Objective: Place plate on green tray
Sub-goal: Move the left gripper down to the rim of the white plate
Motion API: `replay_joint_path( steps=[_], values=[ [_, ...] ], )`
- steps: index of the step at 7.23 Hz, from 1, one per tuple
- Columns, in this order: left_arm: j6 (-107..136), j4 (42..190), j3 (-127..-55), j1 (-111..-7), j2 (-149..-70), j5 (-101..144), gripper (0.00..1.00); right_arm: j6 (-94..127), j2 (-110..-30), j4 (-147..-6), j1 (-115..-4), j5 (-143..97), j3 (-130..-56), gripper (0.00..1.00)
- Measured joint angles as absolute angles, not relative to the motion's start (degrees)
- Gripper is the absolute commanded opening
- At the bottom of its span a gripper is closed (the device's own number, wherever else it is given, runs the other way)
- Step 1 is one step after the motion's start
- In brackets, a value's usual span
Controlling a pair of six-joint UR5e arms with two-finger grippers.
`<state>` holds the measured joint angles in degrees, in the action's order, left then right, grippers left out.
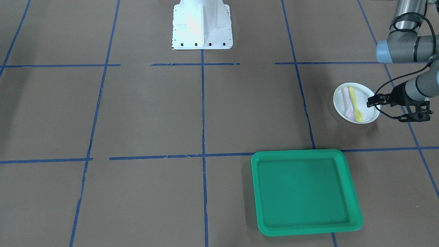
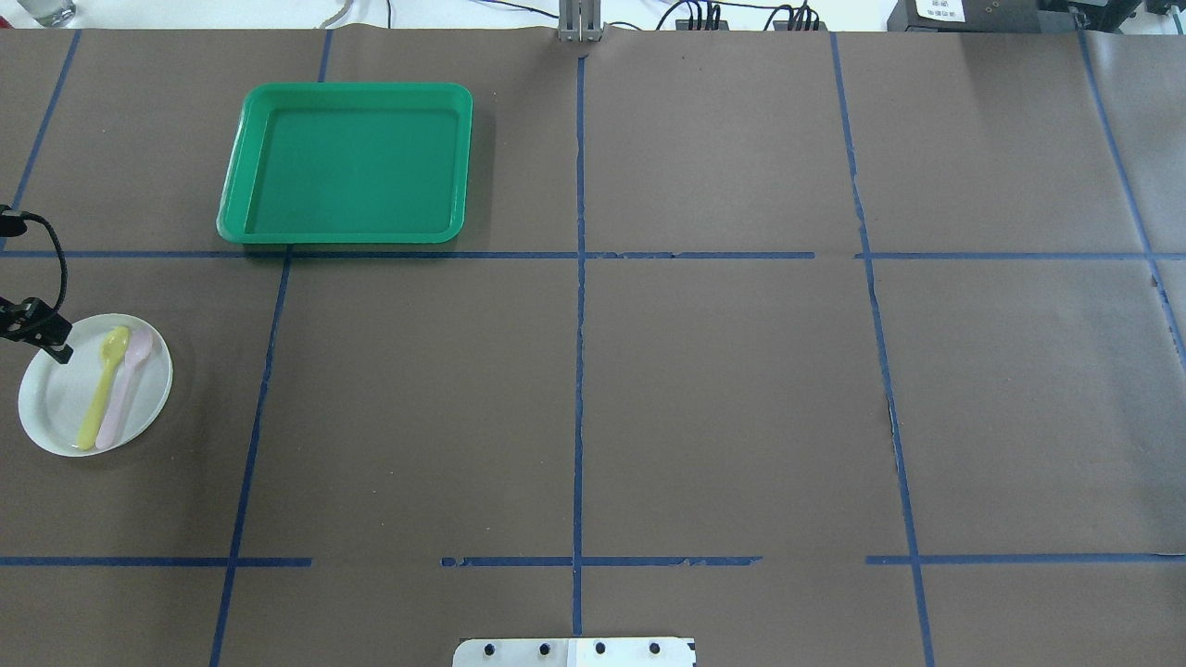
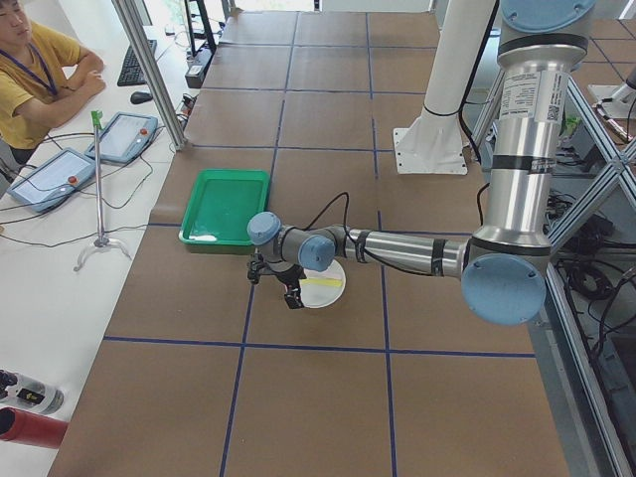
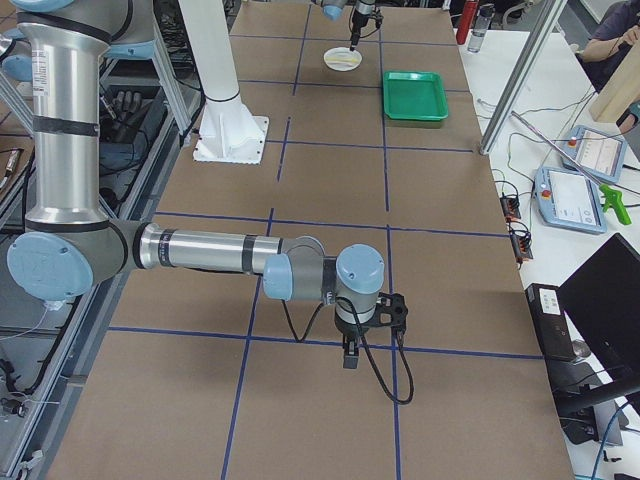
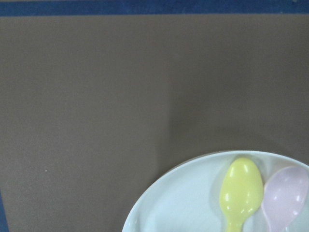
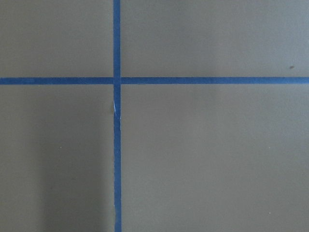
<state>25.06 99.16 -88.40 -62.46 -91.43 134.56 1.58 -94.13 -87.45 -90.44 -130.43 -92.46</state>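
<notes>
The small white plate (image 1: 369,115) lies flat on the brown table at the robot's left and carries a yellow spoon (image 1: 355,105) and a pink spoon (image 1: 347,102). My left gripper (image 1: 372,102) points down at the plate's outer rim, and its fingers are wide open above the rim. The overhead view shows the same: left gripper (image 2: 57,348), plate (image 2: 51,409). The left wrist view shows the plate (image 5: 188,205) but no fingers. The green tray (image 1: 305,153) lies empty, farther out from the robot (image 2: 357,89). My right gripper (image 4: 350,358) shows only in the exterior right view, so I cannot tell whether it is open.
The white robot base (image 1: 202,25) stands at mid-table. Blue tape lines (image 2: 579,371) divide the brown table. A seated person (image 3: 30,79) and control tablets (image 3: 124,134) are beyond the table's far side. The right wrist view shows only tape lines (image 6: 117,145).
</notes>
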Motion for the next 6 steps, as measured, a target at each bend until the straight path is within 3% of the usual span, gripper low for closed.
replay_joint_path(
  steps=[5, 6],
  values=[
    [25.15, 105.5, -84.94, -61.47, -89.21, 135.2, 0.89, 1.58, -94.13, -87.45, -90.44, -130.43, -92.46, 1.0],
    [25.12, 106.12, -84.53, -61.34, -89.2, 135.31, 0.72, 1.58, -94.13, -87.45, -90.44, -130.43, -92.46, 1.0]
  ],
)
